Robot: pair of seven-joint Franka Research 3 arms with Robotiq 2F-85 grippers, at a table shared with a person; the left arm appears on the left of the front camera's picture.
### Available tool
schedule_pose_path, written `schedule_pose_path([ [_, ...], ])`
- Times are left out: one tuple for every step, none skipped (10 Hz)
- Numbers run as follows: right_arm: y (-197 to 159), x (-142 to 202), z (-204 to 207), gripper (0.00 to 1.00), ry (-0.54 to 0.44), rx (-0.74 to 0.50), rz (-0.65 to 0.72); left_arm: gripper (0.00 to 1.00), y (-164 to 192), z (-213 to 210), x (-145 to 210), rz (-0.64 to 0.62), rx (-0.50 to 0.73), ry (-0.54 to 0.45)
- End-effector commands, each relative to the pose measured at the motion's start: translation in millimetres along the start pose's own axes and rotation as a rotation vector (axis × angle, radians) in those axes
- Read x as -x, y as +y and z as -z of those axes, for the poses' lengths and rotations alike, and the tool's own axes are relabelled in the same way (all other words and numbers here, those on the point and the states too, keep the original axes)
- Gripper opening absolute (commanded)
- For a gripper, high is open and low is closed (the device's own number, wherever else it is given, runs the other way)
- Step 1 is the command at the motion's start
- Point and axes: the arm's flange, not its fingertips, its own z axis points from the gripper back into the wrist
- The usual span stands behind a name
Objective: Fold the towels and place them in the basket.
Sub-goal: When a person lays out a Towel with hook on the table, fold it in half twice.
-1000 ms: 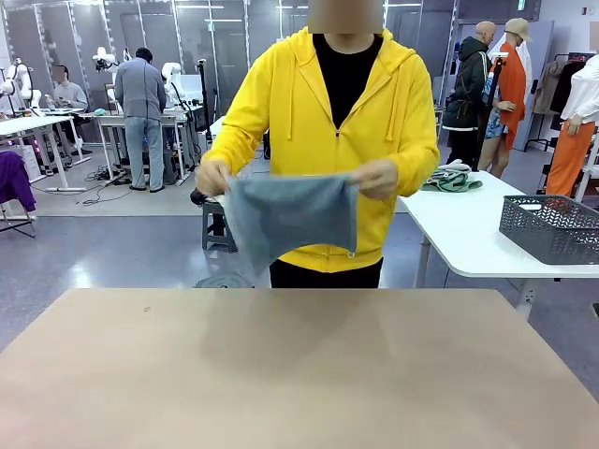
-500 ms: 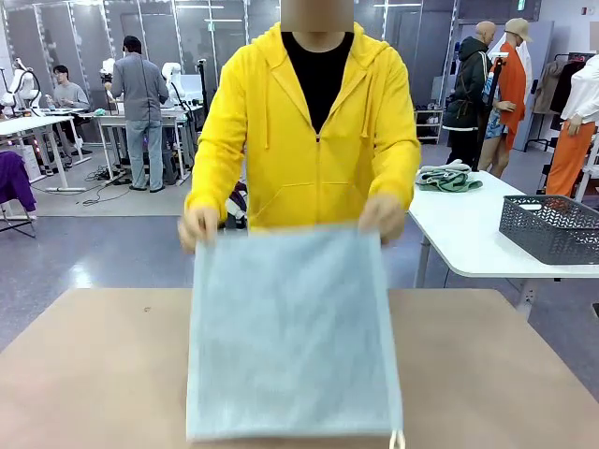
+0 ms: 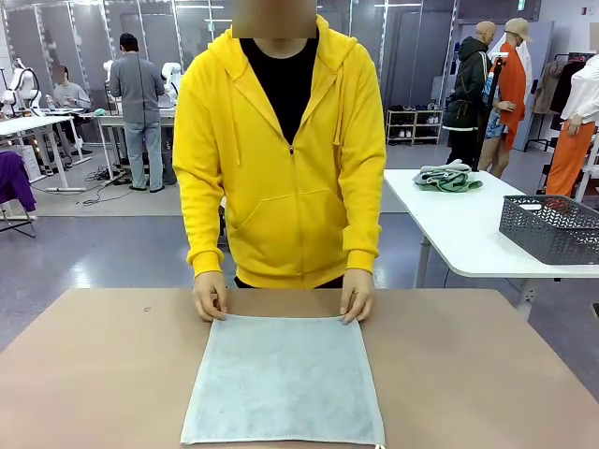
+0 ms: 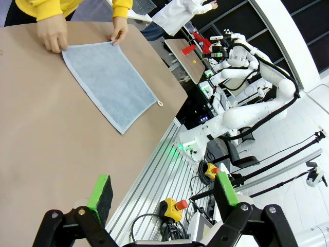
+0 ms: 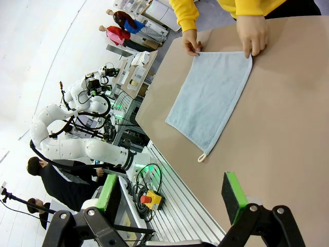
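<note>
A light grey-blue towel (image 3: 285, 379) lies spread flat on the brown table (image 3: 94, 374), its near edge at the table's front. A person in a yellow hoodie presses its two far corners down with both hands (image 3: 211, 297). The left wrist view shows the towel (image 4: 110, 77) far ahead of my left gripper (image 4: 164, 190), which stands open and empty above the table's edge. My right gripper (image 5: 171, 194) is also open and empty, well short of the towel (image 5: 211, 100). The dark grey mesh basket (image 3: 547, 234) stands on a white side table at the far right.
A small heap of grey and green cloth (image 3: 449, 178) lies on the white side table (image 3: 468, 234). Wide bare tabletop flanks the towel on both sides. Other people and tables stand in the background.
The person held the towel bunched in the air, then swung it down and spread it flat on the table. Both hands now rest on its far corners.
</note>
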Motion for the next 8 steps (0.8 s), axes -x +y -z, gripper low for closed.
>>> schedule_pose_path([
  [-0.9, -1.5, -0.6, 1.00, -0.010, -0.011, -0.016, 1.00, 0.3, -0.9, 1.4, 0.019, 0.016, 0.001],
  [-0.9, -1.5, -0.6, 1.00, -0.010, -0.011, -0.016, 1.00, 0.3, -0.9, 1.4, 0.019, 0.016, 0.001],
  [-0.9, -1.5, -0.6, 1.00, -0.010, -0.011, -0.016, 1.00, 0.3, -0.9, 1.4, 0.019, 0.016, 0.001],
  [-0.9, -1.5, -0.6, 1.00, -0.010, -0.011, -0.016, 1.00, 0.3, -0.9, 1.4, 0.019, 0.016, 0.001],
  [-0.9, -1.5, -0.6, 1.00, -0.010, -0.011, -0.016, 1.00, 0.3, -0.9, 1.4, 0.019, 0.016, 0.001],
  [-0.9, -1.5, -0.6, 1.00, -0.010, -0.011, -0.016, 1.00, 0.3, -0.9, 1.4, 0.019, 0.016, 0.001],
  [-0.9, -1.5, -0.6, 1.00, -0.010, -0.011, -0.016, 1.00, 0.3, -0.9, 1.4, 0.019, 0.016, 0.001],
  [-0.9, -1.5, -0.6, 1.00, -0.010, -0.011, -0.016, 1.00, 0.3, -0.9, 1.4, 0.019, 0.016, 0.001],
])
